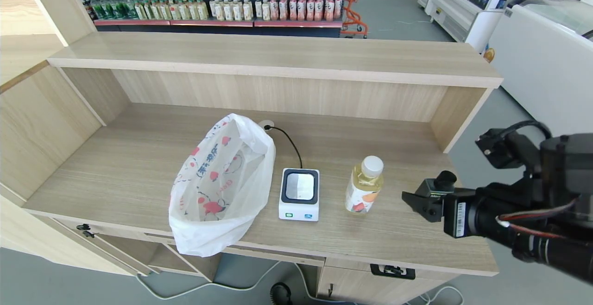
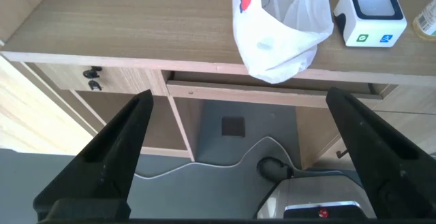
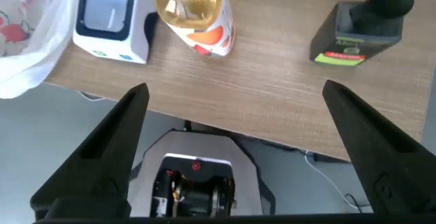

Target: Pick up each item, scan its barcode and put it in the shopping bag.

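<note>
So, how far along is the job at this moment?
Done: nothing I can see; the inside of the shopping bag is not clear. In hand: nothing; the right gripper, jaws open, is near the bottle, which stands on the counter beside the scanner. Left: pick it up, scan, bag it.

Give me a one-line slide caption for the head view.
On the checkout counter, left to right: open shopping bag, barcode scanner, upright drink bottle.
</note>
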Controlling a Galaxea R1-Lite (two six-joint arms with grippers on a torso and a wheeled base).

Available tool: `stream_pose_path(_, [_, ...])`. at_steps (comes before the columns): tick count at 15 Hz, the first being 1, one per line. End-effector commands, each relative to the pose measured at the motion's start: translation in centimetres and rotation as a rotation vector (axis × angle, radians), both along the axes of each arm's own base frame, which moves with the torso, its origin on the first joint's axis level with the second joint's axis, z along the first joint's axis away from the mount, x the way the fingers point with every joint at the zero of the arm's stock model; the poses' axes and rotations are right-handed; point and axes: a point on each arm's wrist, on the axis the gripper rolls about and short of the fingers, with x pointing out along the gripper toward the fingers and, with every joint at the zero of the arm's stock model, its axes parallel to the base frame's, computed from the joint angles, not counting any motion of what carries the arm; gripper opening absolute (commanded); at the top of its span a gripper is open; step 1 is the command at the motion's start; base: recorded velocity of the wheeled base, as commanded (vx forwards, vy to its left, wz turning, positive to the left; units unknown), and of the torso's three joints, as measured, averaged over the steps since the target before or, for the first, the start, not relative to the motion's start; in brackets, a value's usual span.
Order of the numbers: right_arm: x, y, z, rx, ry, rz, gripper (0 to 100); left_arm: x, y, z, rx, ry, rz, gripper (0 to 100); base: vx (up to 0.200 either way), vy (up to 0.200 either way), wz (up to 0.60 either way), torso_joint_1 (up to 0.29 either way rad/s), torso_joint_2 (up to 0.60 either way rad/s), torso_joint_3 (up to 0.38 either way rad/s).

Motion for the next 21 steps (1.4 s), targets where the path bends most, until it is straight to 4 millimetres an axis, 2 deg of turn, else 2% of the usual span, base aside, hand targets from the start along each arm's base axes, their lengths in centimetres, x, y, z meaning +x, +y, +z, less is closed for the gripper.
stream_pose_path(1, [-0.6,1.9,-3.6,-0.063,0.098,-0.007,100,0.0,0.0,0.0,0.000,0.000,0.000,100,0.000,0.000,0.00,0.000,0.00,0.000])
stream_pose_path(4, [0.3,2.2,-5.1,-0.100,0.105,-0.101,100,0.0,0.0,0.0,0.000,0.000,0.000,100,0.000,0.000,0.00,0.000,0.00,0.000])
stream_pose_path(8, [3.0,4.5,-7.8,-0.038,0.035,-0.110,100,0.0,0.0,0.0,0.000,0.000,0.000,100,0.000,0.000,0.00,0.000,0.00,0.000])
stream_pose_path(12, [5.7,5.0,-9.2,-0.011,-0.036,-0.136,100,0.0,0.0,0.0,0.000,0.000,0.000,100,0.000,0.000,0.00,0.000,0.00,0.000])
stream_pose_path(15, [6.8,5.9,-10.7,-0.007,-0.068,-0.128,100,0.0,0.0,0.0,0.000,0.000,0.000,100,0.000,0.000,0.00,0.000,0.00,0.000])
stream_pose_path(21, [9.1,8.2,-10.6,0.036,-0.133,-0.115,100,0.0,0.0,0.0,0.000,0.000,0.000,100,0.000,0.000,0.00,0.000,0.00,0.000])
